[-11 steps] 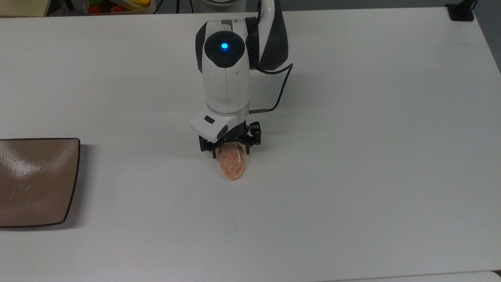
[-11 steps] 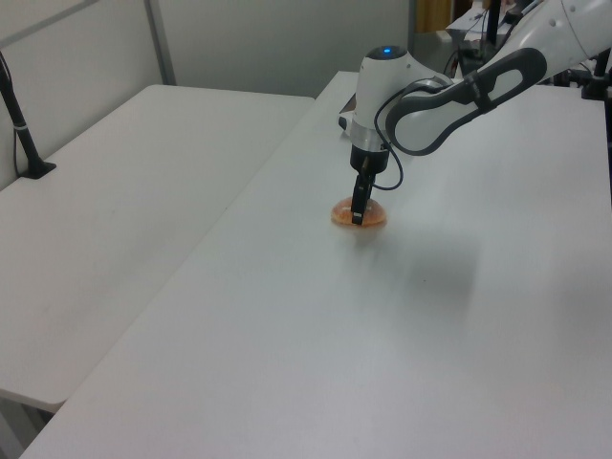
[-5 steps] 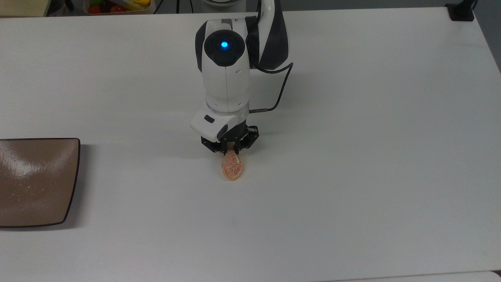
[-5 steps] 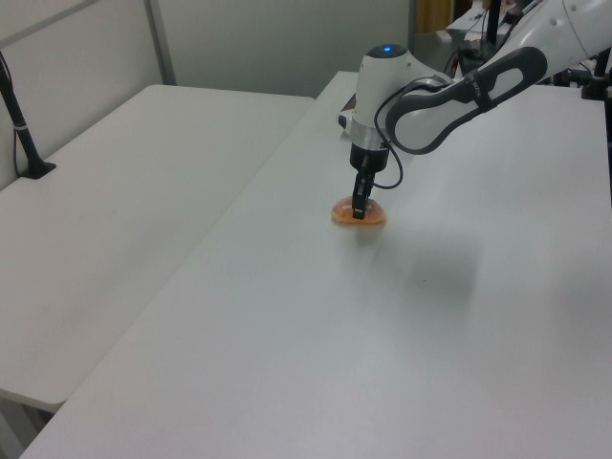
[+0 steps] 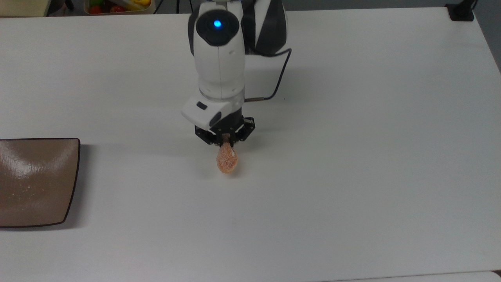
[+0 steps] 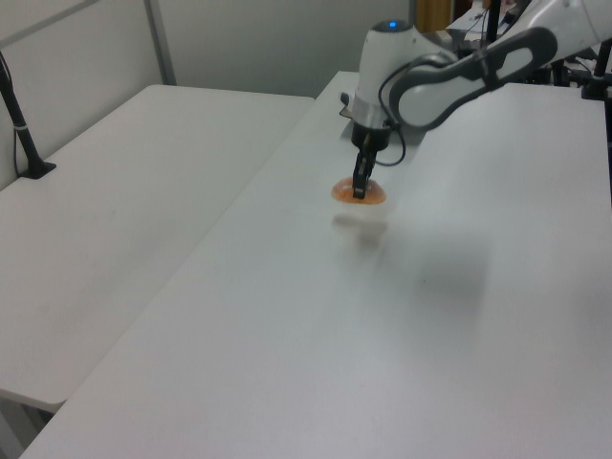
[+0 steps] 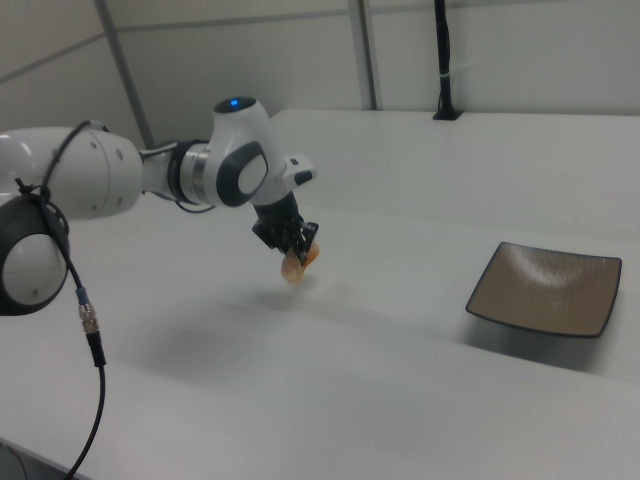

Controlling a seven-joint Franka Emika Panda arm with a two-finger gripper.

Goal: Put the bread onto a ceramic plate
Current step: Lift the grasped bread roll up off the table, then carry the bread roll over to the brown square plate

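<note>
Lifted since half a second ago, the bread [image 5: 227,161] is now hanging clear of the table [image 5: 352,156], with its shadow showing separately on the surface in the left view. The gripper [image 5: 224,141] is gripping the bun across its middle, jaws clamped on it, so the bun is staying level between the fingers; a second ago the jaws were still spread around it on the table.

The plate [image 5: 35,182] is sitting at the table's edge on the top view's left, well apart from the bread, and that edge of the frame is cutting part of it off. In the right view the plate [image 7: 548,288] is showing whole, with bare tabletop lying between it and the bread [image 7: 297,262].

A tray of colourful items [image 5: 117,6] is peeking in beyond the table's far edge in the top view, too cropped to identify. A black post base [image 5: 462,11] is standing at the far corner on the top view's right. A thin cable [image 5: 280,80] is looping beside the arm's wrist. No writing is readable anywhere. The gripper body is hiding the bun's far end in the top view.
</note>
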